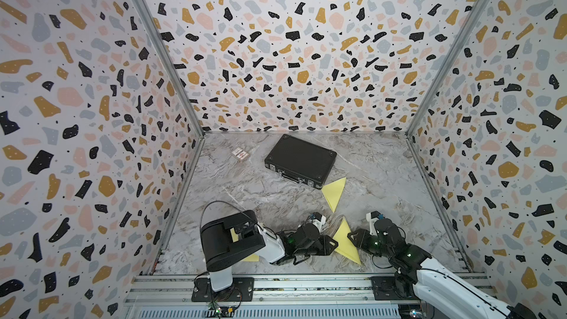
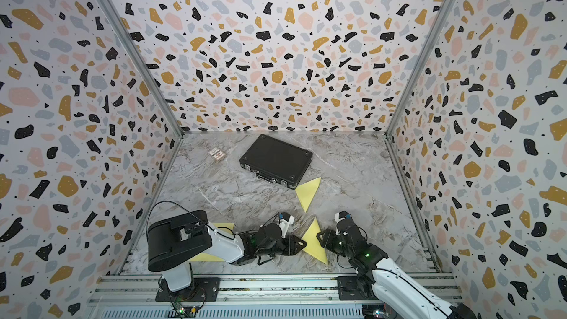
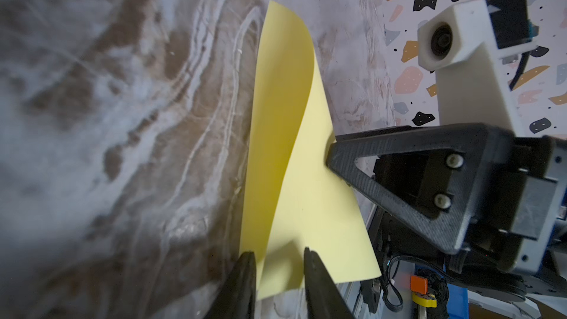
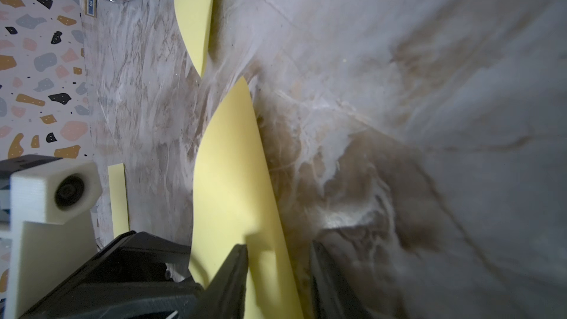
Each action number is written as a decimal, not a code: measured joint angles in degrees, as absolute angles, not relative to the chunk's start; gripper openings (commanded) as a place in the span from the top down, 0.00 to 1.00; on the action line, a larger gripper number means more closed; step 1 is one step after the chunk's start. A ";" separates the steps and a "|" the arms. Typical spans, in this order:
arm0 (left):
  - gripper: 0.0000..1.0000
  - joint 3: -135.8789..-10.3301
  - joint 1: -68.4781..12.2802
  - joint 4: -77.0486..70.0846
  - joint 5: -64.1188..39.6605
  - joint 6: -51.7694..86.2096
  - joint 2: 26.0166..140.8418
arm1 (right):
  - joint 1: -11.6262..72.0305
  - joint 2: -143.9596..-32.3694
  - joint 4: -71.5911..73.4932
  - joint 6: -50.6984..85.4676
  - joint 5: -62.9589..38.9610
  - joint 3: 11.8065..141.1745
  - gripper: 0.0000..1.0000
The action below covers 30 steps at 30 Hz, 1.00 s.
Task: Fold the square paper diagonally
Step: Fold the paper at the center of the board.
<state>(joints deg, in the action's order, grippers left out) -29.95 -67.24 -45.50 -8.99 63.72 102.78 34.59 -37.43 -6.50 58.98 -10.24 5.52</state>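
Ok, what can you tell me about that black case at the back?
The black case is a flat, hard-looking box with rounded corners, shut, lying askew toward the far end of the marble table. Its near edge bears a handle and shiny latches. A yellow paper triangle lies close beside it.

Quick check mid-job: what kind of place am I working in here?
Probably an enclosed robot test cell, not a home: terrazzo-print panel walls on three sides, a marble-look tabletop, and an aluminium mounting rail along the front edge.
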 measured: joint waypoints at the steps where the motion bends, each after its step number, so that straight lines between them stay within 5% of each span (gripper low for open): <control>1: 0.69 -29.87 -67.24 -45.67 -8.97 63.75 102.83 | 35.05 -37.69 -6.13 59.33 -9.52 5.52 0.61; 30: 0.77 -28.49 -67.20 -49.30 -8.97 64.20 104.07 | 40.05 -48.86 4.03 57.56 -5.98 7.05 0.64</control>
